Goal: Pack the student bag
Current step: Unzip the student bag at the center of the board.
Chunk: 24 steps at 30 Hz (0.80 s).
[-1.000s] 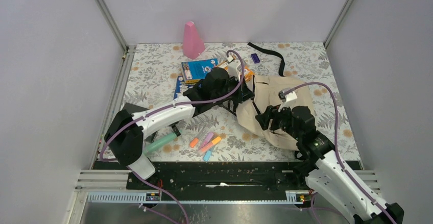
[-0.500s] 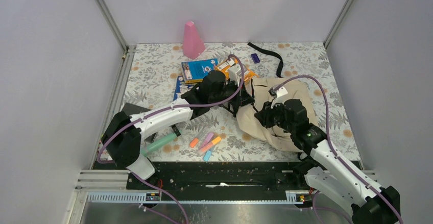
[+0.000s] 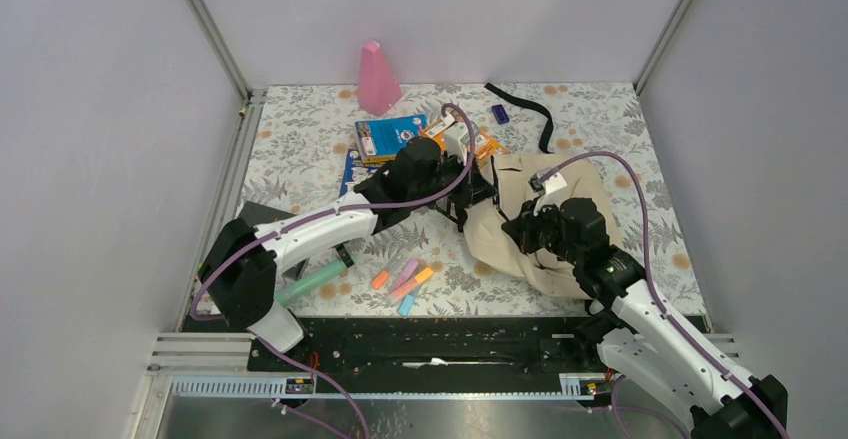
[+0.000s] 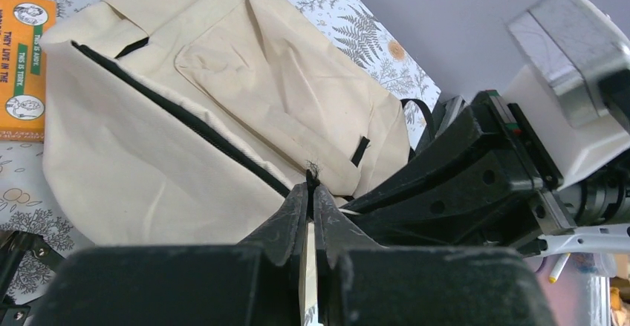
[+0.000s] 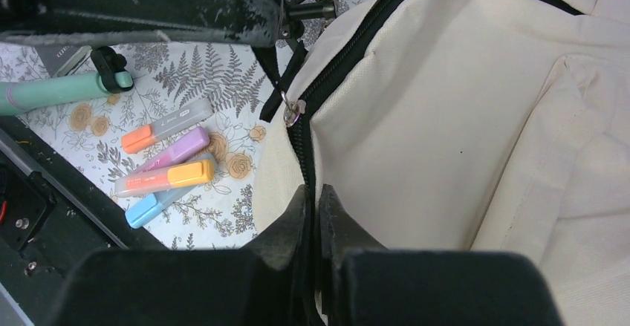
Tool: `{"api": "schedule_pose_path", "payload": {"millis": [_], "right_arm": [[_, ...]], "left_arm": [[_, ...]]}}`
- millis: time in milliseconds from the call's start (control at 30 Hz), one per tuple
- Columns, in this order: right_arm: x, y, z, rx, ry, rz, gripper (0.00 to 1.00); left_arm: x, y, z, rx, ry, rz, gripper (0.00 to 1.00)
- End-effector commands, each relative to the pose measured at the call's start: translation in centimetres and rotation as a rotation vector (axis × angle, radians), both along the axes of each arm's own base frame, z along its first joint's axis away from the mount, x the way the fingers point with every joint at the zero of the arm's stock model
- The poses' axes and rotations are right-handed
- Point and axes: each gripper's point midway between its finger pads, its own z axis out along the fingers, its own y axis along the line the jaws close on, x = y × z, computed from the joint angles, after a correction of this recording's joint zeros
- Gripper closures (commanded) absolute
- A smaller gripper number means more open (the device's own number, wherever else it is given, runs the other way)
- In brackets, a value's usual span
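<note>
The student bag (image 3: 555, 209) is a beige fabric backpack with black zipper trim, lying at the right of the floral table. My left gripper (image 3: 478, 196) reaches it from the left. In the left wrist view the left gripper (image 4: 312, 186) is shut on a frayed black tab at the end of the bag's (image 4: 223, 96) zipper. My right gripper (image 3: 517, 227) is at the bag's near left edge. In the right wrist view the right gripper (image 5: 313, 191) is shut on the black zipper trim (image 5: 303, 148), below a metal zipper ring (image 5: 293, 111).
Several highlighters (image 3: 403, 284) and a teal tube (image 3: 315, 281) lie near the front left. A blue book (image 3: 390, 137) and an orange book (image 3: 482, 143) sit behind the left arm. At the back are a pink cone (image 3: 378, 79), a purple item (image 3: 500, 113) and a black strap (image 3: 525, 107).
My right gripper has gone from open to shut on the bag's zipper trim. The left gripper has held its tab in place.
</note>
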Motion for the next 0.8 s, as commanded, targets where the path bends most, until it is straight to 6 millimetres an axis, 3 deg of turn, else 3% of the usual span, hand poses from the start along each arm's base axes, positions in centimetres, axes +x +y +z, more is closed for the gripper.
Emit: {"api": "schedule_pose_path", "payload": {"millis": [0, 367, 600, 767], "right_arm": [[-1.0, 0.4, 0.4, 0.015, -0.018, 0.041, 1.0], [-2.6, 0.3, -0.7, 0.032, 0.045, 0.059, 1.0], [-3.9, 0.4, -0.4, 0.084, 0.063, 0.071, 1.0], [-4.4, 0.3, -0.8, 0.076, 0.084, 0.077, 1.0]], "left_arm": [[2.4, 0.1, 5.2, -0.135, -0.084, 0.077, 1.0], [5.1, 0.1, 4.7, -0.129, -0.088, 0.126, 1.0], [8.1, 0.5, 3.9, -0.121, -0.074, 0.181, 1.0], [8.8, 0.5, 3.5, -0.11, -0.071, 0.19, 1.0]]}}
